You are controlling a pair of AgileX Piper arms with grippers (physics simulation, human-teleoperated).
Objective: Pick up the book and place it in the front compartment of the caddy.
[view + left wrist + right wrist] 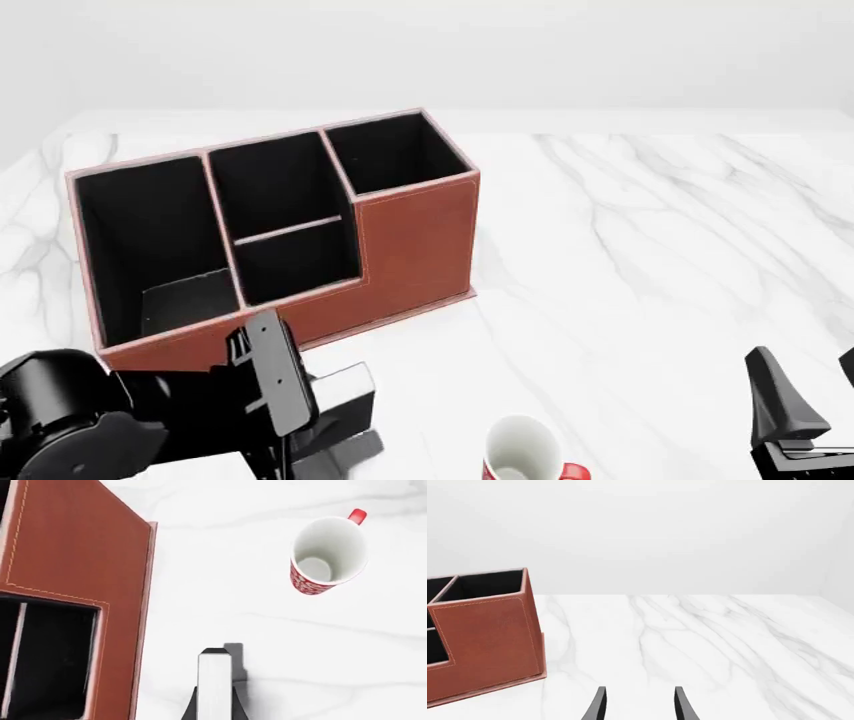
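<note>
The black book (215, 680) shows edge-on in the left wrist view, its white page strip facing the camera. My left gripper (215, 711) is shut on it, a black finger on each side. In the front view the book (339, 392) hangs in the left gripper (320, 415) just above the table, in front of the caddy's (416, 250) front wall. The front compartment (296, 265), low-walled and black-lined, lies beyond the book and holds nothing. My right gripper (805, 405) is open and empty at the near right, and it also shows in the right wrist view (640, 707).
A red-and-white mug (523, 450) stands upright near the front edge, right of the book, and shows in the left wrist view (327, 555). Nothing stands inside the caddy's big left section. The white marble table (641, 250) stretches to the right.
</note>
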